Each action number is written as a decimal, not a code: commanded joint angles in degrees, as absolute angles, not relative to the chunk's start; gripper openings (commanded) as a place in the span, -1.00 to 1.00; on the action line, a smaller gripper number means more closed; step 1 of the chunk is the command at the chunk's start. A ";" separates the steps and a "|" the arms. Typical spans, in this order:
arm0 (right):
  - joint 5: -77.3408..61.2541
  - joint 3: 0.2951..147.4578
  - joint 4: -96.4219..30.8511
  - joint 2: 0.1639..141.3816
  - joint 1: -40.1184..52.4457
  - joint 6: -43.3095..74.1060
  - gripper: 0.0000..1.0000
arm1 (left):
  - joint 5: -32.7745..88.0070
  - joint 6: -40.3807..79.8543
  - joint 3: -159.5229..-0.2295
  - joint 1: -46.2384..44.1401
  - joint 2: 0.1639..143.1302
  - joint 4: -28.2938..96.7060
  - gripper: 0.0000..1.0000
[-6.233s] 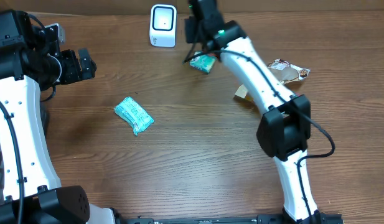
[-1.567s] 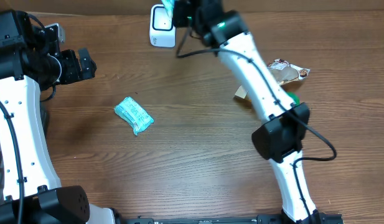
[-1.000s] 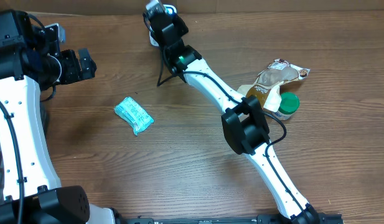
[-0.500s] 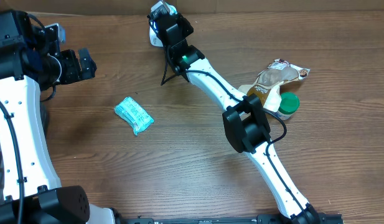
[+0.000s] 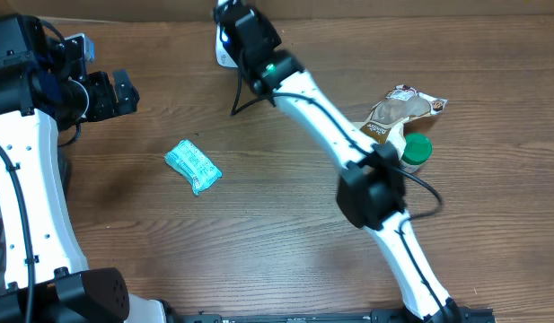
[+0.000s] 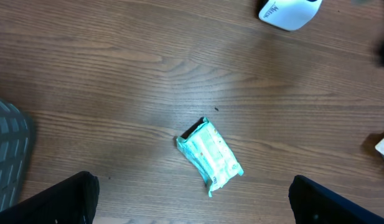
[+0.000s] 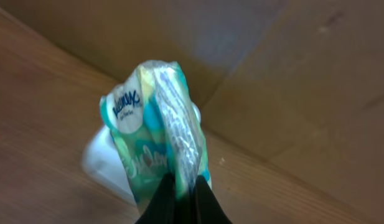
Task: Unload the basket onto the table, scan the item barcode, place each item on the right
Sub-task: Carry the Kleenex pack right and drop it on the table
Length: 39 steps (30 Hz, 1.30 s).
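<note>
My right gripper (image 7: 183, 194) is shut on the sealed edge of a teal-and-green tissue pack (image 7: 155, 127), which stands upright. Right behind the pack is the white barcode scanner (image 7: 103, 167). From overhead the right gripper (image 5: 230, 18) sits over the scanner (image 5: 221, 54) at the table's back edge and covers most of it; the held pack is hidden there. A second teal pack (image 5: 193, 167) lies flat on the table, also below the left wrist camera as the teal pack (image 6: 210, 155). My left gripper (image 6: 192, 205) hangs open well above it, and overhead the left gripper (image 5: 128, 91) is at the far left.
A brown snack bag (image 5: 404, 102) and a green-lidded bottle (image 5: 417, 151) lie at the right. A cardboard wall (image 7: 291, 74) runs behind the scanner. The scanner (image 6: 289, 10) shows at the top of the left wrist view.
The right arm's elbow has swung to the right while its gripper stayed at the scanner with the pack. The left arm and the lying pack have not moved.
</note>
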State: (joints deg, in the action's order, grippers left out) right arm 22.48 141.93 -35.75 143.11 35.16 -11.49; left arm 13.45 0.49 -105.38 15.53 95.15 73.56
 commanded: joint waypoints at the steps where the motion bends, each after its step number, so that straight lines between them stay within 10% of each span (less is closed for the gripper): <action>1: 7.03 142.54 -44.16 129.62 35.27 6.02 -0.92 | 13.37 1.43 -106.61 15.68 95.33 73.45 0.99; 14: -0.05 139.31 -91.13 122.41 31.68 25.39 -0.93 | 13.37 1.43 -106.61 15.68 95.33 73.45 0.99; 28: 8.62 112.22 -93.36 123.37 24.47 32.18 -0.92 | 13.37 1.43 -106.61 15.68 95.33 73.45 0.99; 32: 8.47 110.26 -94.83 123.37 21.91 32.16 0.04 | 13.37 1.43 -106.61 15.68 95.33 73.45 0.99; 39: -3.79 113.56 -92.82 123.35 19.70 22.15 0.04 | 13.37 1.43 -106.61 15.68 95.33 73.45 0.99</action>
State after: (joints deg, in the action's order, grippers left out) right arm 3.38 110.50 -93.67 123.74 19.55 27.99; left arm 13.43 0.49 -105.38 15.53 95.15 73.54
